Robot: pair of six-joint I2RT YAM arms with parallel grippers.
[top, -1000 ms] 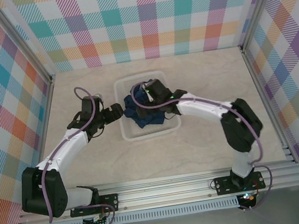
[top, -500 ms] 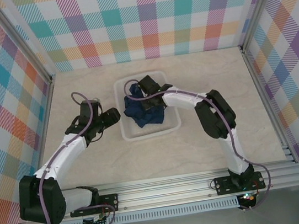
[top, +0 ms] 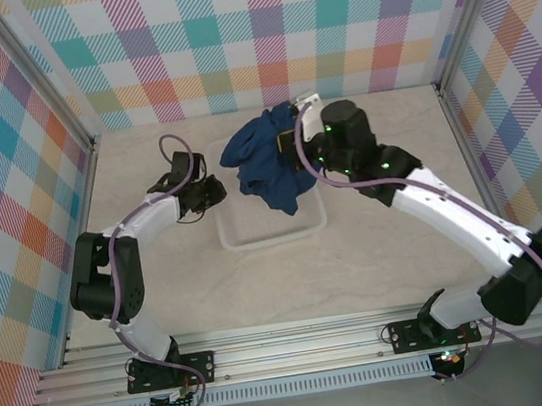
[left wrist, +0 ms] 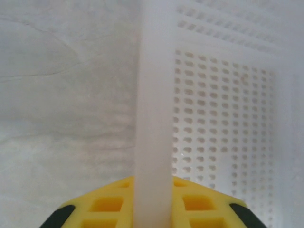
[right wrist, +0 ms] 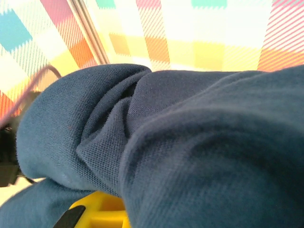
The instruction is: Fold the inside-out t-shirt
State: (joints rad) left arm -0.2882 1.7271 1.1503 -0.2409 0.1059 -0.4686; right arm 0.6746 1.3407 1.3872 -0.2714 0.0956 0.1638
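The inside-out t-shirt is a bunched dark navy bundle hanging above the far half of the white mesh basket, its lower folds hanging clear above it. My right gripper is shut on the shirt's upper right part. In the right wrist view the navy fabric drapes over the yellow fingers and hides the jaws. My left gripper is at the basket's left wall. In the left wrist view that upright white wall is pinched between its yellow fingers, so the left gripper is shut on it.
The basket stands mid-table on a pale beige surface. Checked walls enclose the left, far and right sides, with metal posts at the far corners. A metal rail runs along the near edge by the arm bases.
The right arm has raised the shirt up and away out of the basket. The left gripper has moved onto the basket's left wall and shut on it.
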